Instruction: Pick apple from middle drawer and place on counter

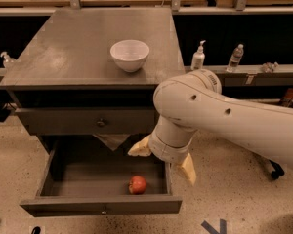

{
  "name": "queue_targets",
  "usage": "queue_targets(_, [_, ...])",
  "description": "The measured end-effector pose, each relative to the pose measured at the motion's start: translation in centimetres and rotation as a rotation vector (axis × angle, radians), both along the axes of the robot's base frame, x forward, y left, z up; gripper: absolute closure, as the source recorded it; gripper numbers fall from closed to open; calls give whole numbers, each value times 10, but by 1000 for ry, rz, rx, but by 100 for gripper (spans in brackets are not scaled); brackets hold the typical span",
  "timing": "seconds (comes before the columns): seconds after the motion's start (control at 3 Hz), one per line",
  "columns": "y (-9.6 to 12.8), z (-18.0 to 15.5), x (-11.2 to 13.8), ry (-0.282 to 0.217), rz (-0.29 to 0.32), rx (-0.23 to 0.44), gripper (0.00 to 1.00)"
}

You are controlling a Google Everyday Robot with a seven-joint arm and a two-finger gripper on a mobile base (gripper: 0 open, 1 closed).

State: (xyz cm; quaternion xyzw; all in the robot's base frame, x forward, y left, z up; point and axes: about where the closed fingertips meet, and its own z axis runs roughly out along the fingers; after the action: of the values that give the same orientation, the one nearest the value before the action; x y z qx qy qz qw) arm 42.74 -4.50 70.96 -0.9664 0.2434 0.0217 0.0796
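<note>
The middle drawer point(102, 204) was seen pulled out at the bottom of the cabinet, with its floor exposed. The apple point(137, 184) was found lying inside it, close to the front edge and right of centre, touched by nothing. The tool point(161, 165) was held over the drawer's right side, its two yellowish fingers point(188, 168) spread wide with nothing gripped between them; the apple lay near it but apart. Above, another drawer front point(88, 122) with a round knob was shut. On the tabletop point(63, 48) a white bowl point(130, 55) was set right of centre, toward the front edge.
</note>
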Motion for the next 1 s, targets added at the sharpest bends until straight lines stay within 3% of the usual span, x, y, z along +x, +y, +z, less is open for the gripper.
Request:
queue_targets(0.33, [7, -2, 17, -71, 7, 35, 0])
queue_targets(1.0, [14, -11, 19, -82, 33, 34, 0])
